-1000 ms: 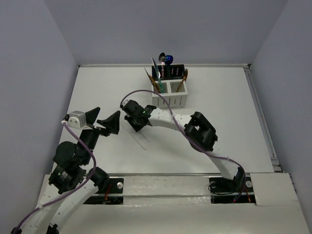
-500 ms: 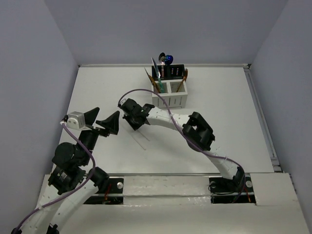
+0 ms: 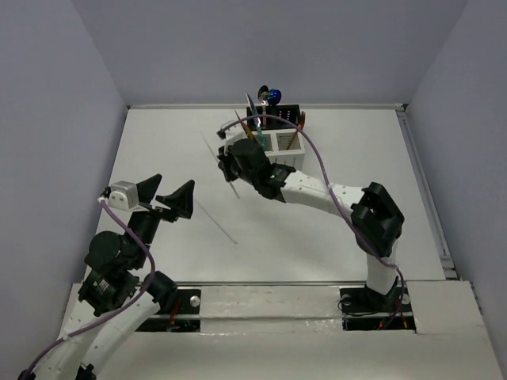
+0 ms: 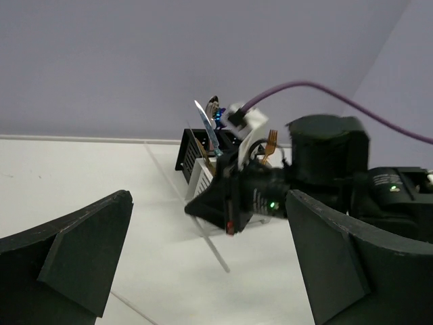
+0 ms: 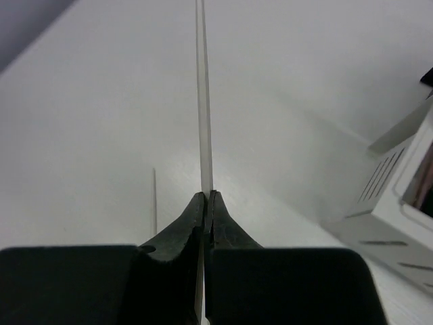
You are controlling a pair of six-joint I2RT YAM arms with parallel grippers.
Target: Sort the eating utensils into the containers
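Viewing from above, the right claw (image 3: 236,165) is clenched on a thin pale utensil (image 3: 210,148) at the caddy's (image 3: 295,157) 8 o'clock. A spare utensil (image 3: 215,222) lies on the bench (image 3: 356,214) at the claw's 6 o'clock, and the left claw (image 3: 173,191) hangs released. From the left wrist the held utensil slants down out of the claw, and from the right wrist it is pinched edge-on; it looks light, stiff and slick, so a mid-length hold seems best.

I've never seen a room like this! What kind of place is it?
Probably a robot test booth: plain walls box in a white table, a left arm and right arm are bolted at its near edge, and a cutlery caddy stands on it.
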